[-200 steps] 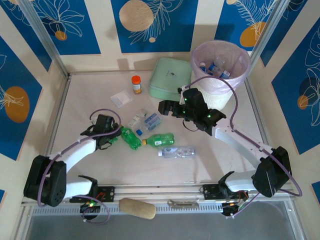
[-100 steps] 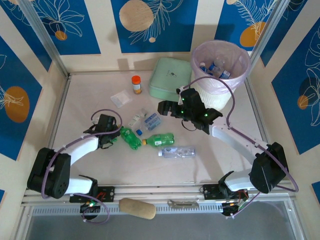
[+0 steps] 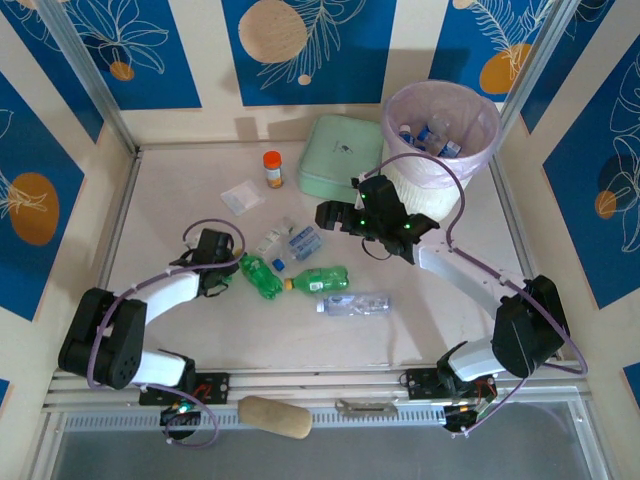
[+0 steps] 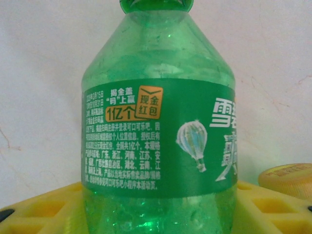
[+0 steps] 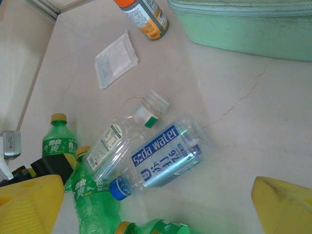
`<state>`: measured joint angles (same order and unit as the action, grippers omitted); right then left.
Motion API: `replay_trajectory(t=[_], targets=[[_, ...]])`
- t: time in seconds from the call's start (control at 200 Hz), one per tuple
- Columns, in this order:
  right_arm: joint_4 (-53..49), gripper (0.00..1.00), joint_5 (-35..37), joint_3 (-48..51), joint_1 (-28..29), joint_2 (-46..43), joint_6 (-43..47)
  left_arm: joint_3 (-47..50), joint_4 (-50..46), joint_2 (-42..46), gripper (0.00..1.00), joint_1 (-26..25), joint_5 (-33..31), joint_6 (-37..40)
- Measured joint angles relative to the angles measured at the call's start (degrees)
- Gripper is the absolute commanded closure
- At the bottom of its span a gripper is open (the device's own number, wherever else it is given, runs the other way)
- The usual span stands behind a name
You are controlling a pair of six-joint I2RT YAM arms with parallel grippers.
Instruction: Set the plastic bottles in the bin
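Gripping the green bottle (image 4: pixel 158 136) by its sides, the left claw (image 3: pixel 240 268) sits low over the table (image 3: pixel 180 220). The right claw (image 3: pixel 328 216) hangs wide open above two clear bottles (image 5: pixel 165 156) lying near the green one, while the bin (image 3: pixel 492 130) in the far right corner holds several more bottles (image 3: pixel 428 135).

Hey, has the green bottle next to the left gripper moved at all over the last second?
No. In the top view the green bottle lies where it was, at the same angle and the same gap from the mint green box.
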<state>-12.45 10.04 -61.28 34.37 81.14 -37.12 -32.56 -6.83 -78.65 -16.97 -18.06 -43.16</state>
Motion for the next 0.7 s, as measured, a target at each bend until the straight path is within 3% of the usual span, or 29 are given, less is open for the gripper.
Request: replay_trajectory(t=[0.275,0.315,0.505,0.7], targets=[[0.7,0.01,-0.6,0.0,0.0,0.0,0.0,1.8,-0.8,8.6,0.63,0.0,0.6,3.9],[1.0,0.01,-1.1,0.0,-0.2,-0.1,0.0,1.8,-0.5,10.5,0.68,0.1,1.5,5.2],[3.4,0.01,-5.0,0.0,-0.8,-1.1,-0.9,1.8,4.5,18.1,0.7,0.2,11.1,11.0],[8.3,0.01,-11.2,0.0,-1.2,-1.1,-2.4,1.8,10.8,19.7,0.7,-0.2,22.3,12.3]])
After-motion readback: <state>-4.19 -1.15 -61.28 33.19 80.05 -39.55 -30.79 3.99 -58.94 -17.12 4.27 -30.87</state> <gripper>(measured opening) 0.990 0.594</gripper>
